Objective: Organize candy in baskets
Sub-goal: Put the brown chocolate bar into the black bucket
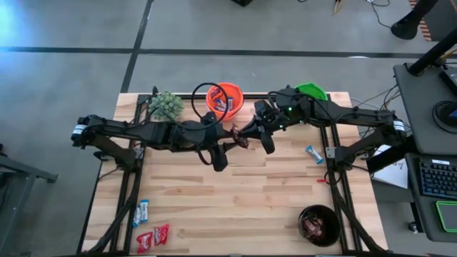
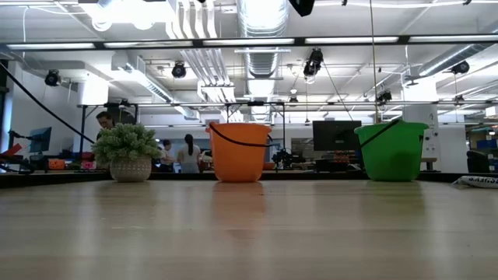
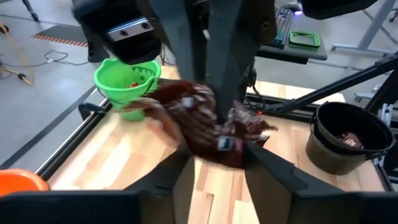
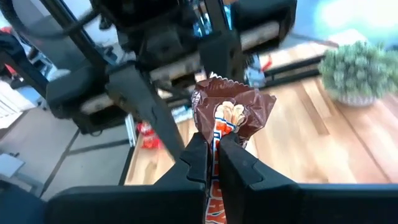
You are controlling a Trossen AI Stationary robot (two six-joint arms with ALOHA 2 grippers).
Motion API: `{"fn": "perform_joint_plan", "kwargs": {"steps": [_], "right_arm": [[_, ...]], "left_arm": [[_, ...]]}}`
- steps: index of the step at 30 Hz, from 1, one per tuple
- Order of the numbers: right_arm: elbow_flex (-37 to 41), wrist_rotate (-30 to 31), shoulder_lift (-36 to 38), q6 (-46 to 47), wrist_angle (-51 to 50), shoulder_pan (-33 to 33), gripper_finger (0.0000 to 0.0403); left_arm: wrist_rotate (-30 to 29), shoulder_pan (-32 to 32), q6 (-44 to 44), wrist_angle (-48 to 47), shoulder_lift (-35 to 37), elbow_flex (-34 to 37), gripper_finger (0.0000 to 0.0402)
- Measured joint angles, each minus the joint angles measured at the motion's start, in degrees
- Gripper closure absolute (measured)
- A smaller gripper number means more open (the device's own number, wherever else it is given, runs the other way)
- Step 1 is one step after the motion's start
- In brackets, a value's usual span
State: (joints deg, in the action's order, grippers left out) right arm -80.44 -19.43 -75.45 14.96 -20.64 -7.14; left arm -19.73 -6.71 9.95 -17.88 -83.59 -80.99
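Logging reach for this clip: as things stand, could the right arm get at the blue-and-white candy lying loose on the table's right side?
Probably not yet: the right gripper is shut on a brown candy. The blue-and-white candy lies unobstructed beside that arm.

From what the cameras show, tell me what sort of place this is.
Probably a robotics lab or open workshop: exposed ceiling ducts, a monitor and people at benches behind the wooden table.

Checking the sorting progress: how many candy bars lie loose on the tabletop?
5 in the high view: a blue-and-white bar near the right edge, two blue-and-white bars side by side at the left edge, and two red bars below them. The arms may hide more.
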Motion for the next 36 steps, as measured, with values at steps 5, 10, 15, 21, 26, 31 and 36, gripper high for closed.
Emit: {"fn": "perform_joint_plan", "kwargs": {"steps": [5,10,15,21,26,31,36], "right_arm": [[0.2,-0.6,1.4,0.3,-5.5,-0.1,0.0395],[0.2,-0.4,3.1,1.5,-11.2,-0.1,0.0395],[0.2,0.0,4.9,2.7,-18.4,0.0,0.0395],[0.2,-1.5,7.3,4.6,-26.4,0.3,0.0395],[0.2,-3.5,8.8,8.0,-33.4,1.0,0.0395],[0.1,-3.5,9.7,11.5,-37.7,3.3,0.0395],[0.2,-3.1,9.9,15.2,-41.4,7.8,0.0395]], "left_arm": [[-1.0,0.0,0.0,-1.7,0.4,-0.2,0.0254],[-0.8,-0.1,0.0,-2.9,0.5,-0.2,0.0241],[-0.6,-0.1,-0.9,-3.2,1.1,-0.2,0.0239],[-0.4,-0.1,-2.0,-3.5,1.1,-0.2,0.0239],[-0.3,-0.1,-2.3,-3.6,1.1,-0.1,0.0239],[-0.3,-0.1,-4.8,-3.7,1.1,-0.1,0.0239],[-0.2,-0.2,-5.4,-5.0,1.1,0.0,0.0239]]}}
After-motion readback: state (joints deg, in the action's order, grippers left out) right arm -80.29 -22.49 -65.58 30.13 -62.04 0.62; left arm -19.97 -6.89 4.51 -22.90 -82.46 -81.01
